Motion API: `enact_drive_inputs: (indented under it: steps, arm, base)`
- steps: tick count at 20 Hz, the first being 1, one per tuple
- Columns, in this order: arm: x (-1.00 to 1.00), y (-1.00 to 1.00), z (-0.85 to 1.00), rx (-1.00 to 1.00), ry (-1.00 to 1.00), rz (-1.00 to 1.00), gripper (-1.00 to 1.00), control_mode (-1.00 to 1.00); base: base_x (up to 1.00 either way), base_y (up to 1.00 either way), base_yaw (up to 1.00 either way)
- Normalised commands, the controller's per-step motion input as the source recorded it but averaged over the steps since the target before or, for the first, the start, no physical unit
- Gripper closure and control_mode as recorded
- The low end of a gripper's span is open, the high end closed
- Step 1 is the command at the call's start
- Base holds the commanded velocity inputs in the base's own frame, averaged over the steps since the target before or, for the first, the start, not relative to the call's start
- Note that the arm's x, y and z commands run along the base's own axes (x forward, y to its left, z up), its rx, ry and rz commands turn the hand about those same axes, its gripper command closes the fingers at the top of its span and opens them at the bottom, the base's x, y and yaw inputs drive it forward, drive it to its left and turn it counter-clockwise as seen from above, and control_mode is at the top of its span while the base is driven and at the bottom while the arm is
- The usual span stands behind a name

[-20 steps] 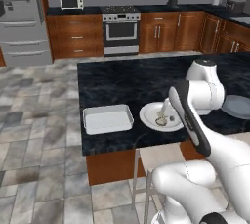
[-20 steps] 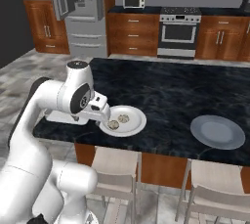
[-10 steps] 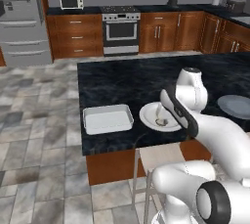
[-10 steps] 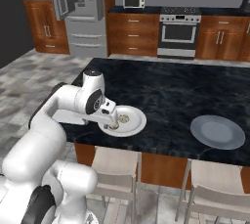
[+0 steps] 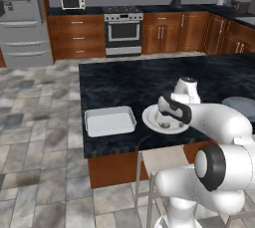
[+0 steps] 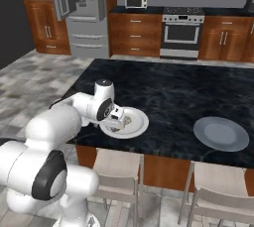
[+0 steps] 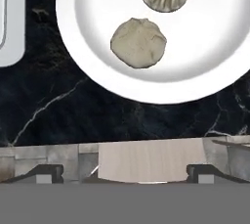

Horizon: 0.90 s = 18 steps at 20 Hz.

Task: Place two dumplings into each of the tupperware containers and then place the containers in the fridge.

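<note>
In the left base view, the arm folds low over the dark surface (image 5: 124,80), its gripper (image 5: 164,120) above a white plate (image 5: 151,119) beside one empty tupperware container (image 5: 109,121); the fridge (image 5: 22,20) stands far off. In the right base view, the wrist bends down over the plate's left side. In the hand view, two dumplings (image 7: 138,42) lie on the plate; jaws spread wide, empty. They look soft, light and easily squashed, best pinched gently across the plump sides.
</note>
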Motion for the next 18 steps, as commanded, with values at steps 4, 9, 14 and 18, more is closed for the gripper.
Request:
enact_drive_inputs:
  steps: [4, 9, 14, 18]
  arm:
    - [0.66, 0.0, -0.26, 0.0, 0.01, 0.0, -1.0, -1.0]
    - [0.59, -0.12, -0.3, 0.01, 0.0, 0.0, -1.0, -1.0]
    - [0.6, -0.09, -0.52, 0.01, 0.0, 0.0, -1.0, -1.0]
    - [0.35, 0.0, -0.39, 0.0, 0.02, 0.0, -1.0, -1.0]
  base:
    - [0.0, 0.0, 0.0]
    - [0.0, 0.0, 0.0]
    - [0.0, 0.0, 0.0]
    - [0.0, 0.0, 0.0]
